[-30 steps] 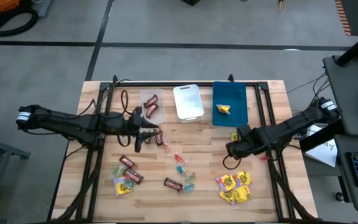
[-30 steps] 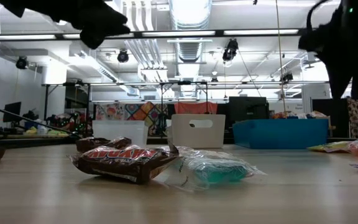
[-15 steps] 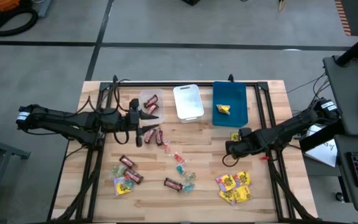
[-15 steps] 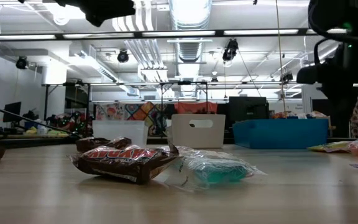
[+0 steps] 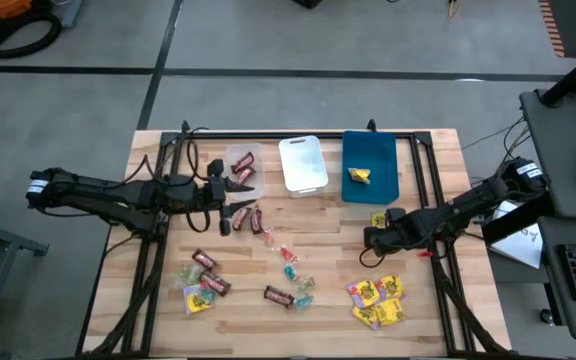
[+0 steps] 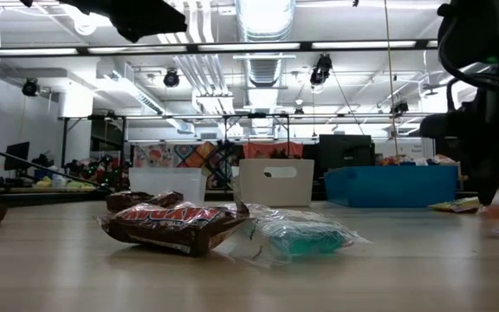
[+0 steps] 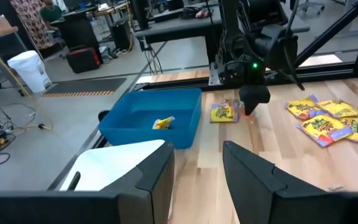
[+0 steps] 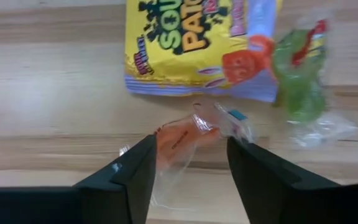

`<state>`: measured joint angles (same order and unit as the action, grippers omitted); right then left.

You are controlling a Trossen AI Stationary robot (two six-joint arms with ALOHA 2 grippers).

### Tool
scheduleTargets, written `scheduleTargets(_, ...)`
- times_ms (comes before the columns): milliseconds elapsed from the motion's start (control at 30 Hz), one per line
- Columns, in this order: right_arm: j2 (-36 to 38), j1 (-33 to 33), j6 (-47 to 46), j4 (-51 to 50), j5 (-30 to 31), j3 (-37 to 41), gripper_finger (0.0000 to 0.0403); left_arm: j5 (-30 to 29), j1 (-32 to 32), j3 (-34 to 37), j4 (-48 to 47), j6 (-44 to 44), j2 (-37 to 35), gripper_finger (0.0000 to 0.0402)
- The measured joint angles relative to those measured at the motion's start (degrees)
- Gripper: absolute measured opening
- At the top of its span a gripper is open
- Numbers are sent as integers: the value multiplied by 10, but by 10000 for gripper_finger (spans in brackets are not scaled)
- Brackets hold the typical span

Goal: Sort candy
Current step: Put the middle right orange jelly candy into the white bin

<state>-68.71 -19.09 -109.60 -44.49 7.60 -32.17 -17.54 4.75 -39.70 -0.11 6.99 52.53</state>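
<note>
Tabletop (image 8: 55,99) holds yellow "SOUR PATCH" packet (image 8: 185,46).

Wrapped candy (image 5: 286,262) scattered on table, some binned

We saw three trays in a row at the table's (image 5: 438,150) far side: clear (image 5: 245,171), white (image 5: 302,164), blue (image 5: 370,167). The left gripper (image 5: 230,195) hovered beside the clear tray; the right gripper (image 5: 374,238) sat low near yellow packets (image 5: 376,300).

Three trays (image 5: 303,164), seven yellow packets (image 5: 376,301), two arms (image 5: 118,195)
</note>
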Motion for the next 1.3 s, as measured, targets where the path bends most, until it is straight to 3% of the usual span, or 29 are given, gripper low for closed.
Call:
scheduleTargets(567, 0, 0, 36, 35, -2, -7, 15, 0, 0, 1, 0, -1, 29, 121)
scheduleTargets(933, 0, 0, 126, 41, 8, -69, 9, 0, 0, 1, 1, -1, 59, 121)
scheduleTargets(1300, 0, 38, 345, 242, 114, -107, 9, 7, 2, 1, 2, -47, 73, 121)
